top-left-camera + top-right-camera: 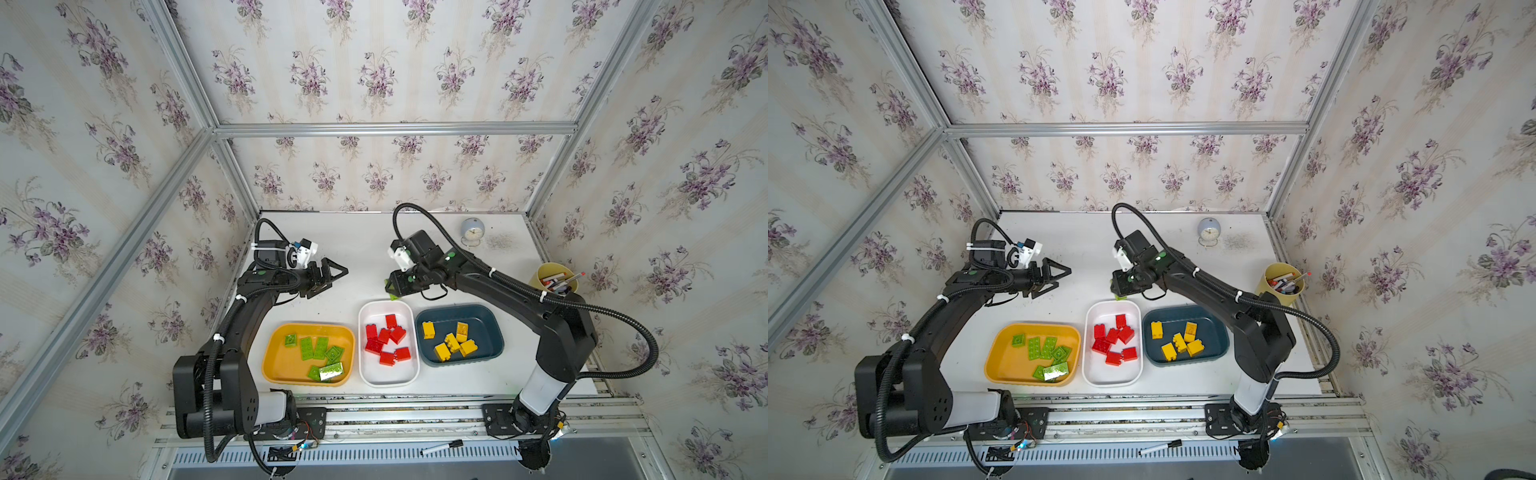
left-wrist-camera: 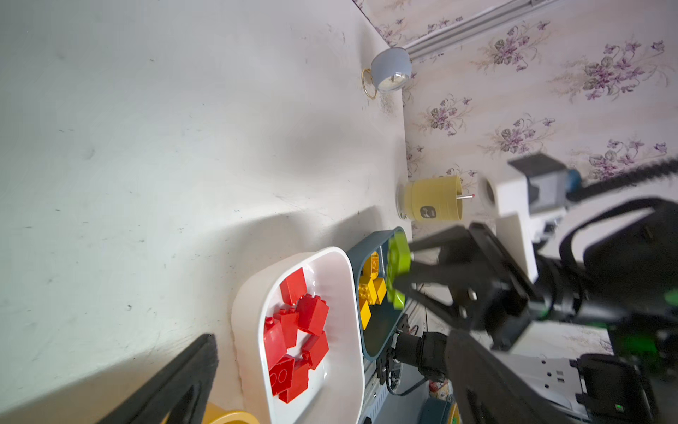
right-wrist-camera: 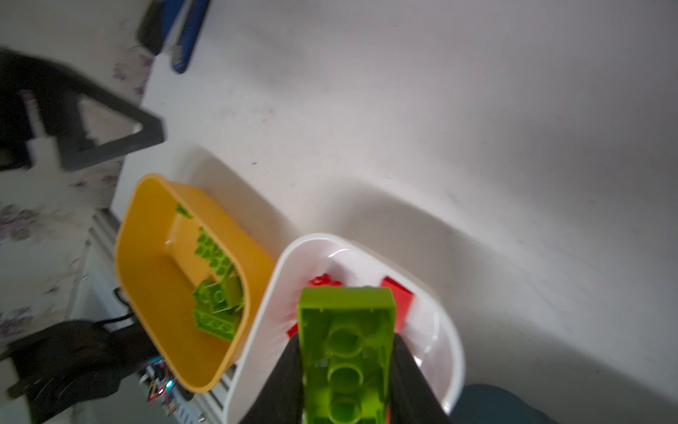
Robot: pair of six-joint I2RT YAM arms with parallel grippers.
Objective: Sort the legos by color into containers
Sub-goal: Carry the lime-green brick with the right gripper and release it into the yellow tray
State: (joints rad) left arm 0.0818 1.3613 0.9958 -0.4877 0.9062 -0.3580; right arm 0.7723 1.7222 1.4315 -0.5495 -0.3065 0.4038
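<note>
While my left claw (image 1: 337, 277) stands wide open and empty, my right claw (image 3: 346, 367) is clenched on a glossy lime oblong brick (image 3: 346, 319), with its hollow underside and round tubes toward the wrist camera. The brick sits between the black fingers (image 3: 282, 381), by the far rim of the smooth white tray (image 1: 365, 312) that holds the red bricks (image 1: 386, 338).

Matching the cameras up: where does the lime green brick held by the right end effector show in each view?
In a top view: lime green brick under the right end effector, by the white tray's far rim.
In a top view: same place.
Left wrist: right of centre, before the teal tray.
Right wrist: bottom centre, hollow underside showing.
Shared landmark: white tray, in all four.
</note>
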